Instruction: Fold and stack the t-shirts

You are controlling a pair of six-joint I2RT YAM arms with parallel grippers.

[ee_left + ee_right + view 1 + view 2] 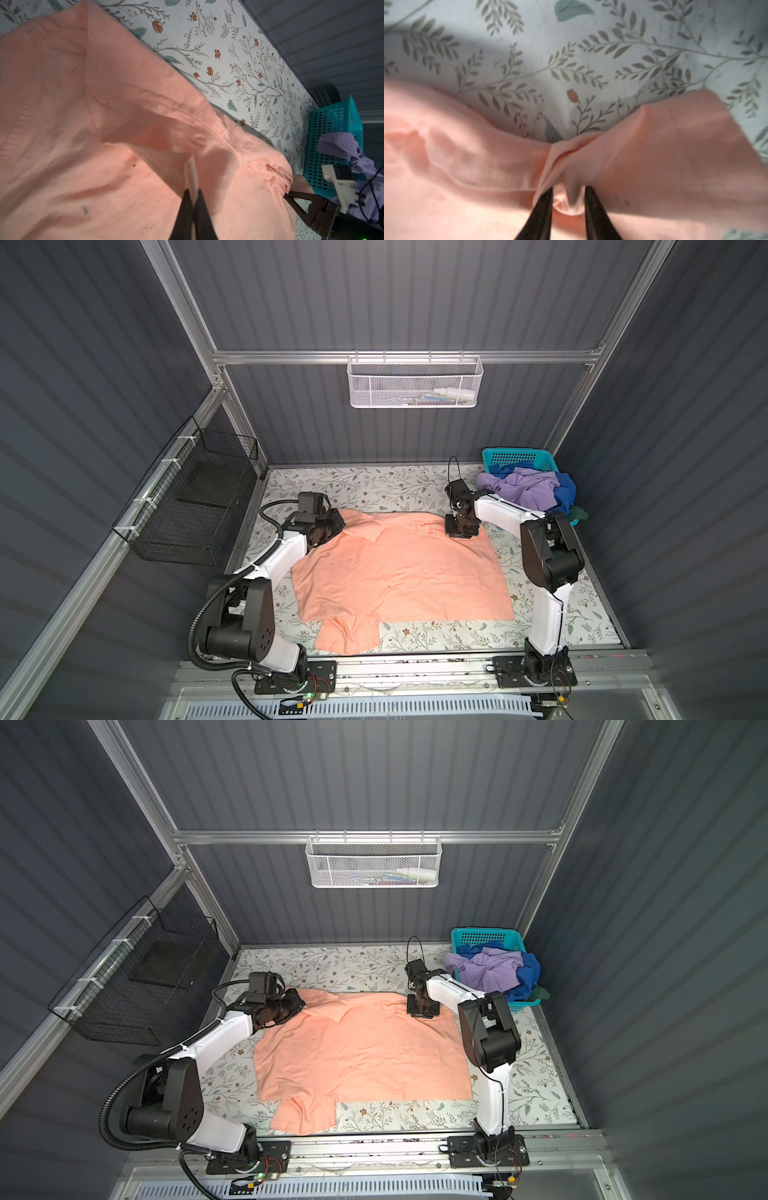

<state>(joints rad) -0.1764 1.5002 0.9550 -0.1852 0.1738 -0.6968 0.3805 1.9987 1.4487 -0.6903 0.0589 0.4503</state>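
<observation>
1. Two shirt groups sit on the floral bench (374, 485). One shirt is spread out in the middle and a heap lies at the far right corner.
2. On the left wall hangs a black wire basket (195, 506), well apart from the cloth.
3. The left gripper (192, 199) is at the far left corner of the peach-orange t-shirt (399, 568). In the left wrist view its jaws are pressed together on a thin raised fold of that shirt. The cloth rises from the bench toward the grip.
4. In both top views the peach-orange t-shirt covers the middle of the bench. It lies mostly flat with shallow wrinkles. One sleeve (349, 635) sticks out past its near edge toward the arm bases, and a small flap is turned over near the left gripper.
5. A white mesh basket (415, 381) hangs on the back rail above the shirt.
6. The right gripper (568, 189) points down onto the far right corner of the same shirt. In the right wrist view its jaws stand parted, with a bunched fold of the shirt's edge between them.
7. In the far right corner stands a teal basket (515, 456). A lavender t-shirt (523, 489) is heaped across its near rim and spills onto the bench. A royal blue t-shirt (565, 489) lies crumpled beside and under it, and a bit of dark green t-shirt (579, 513) shows at the basket's right edge.
</observation>
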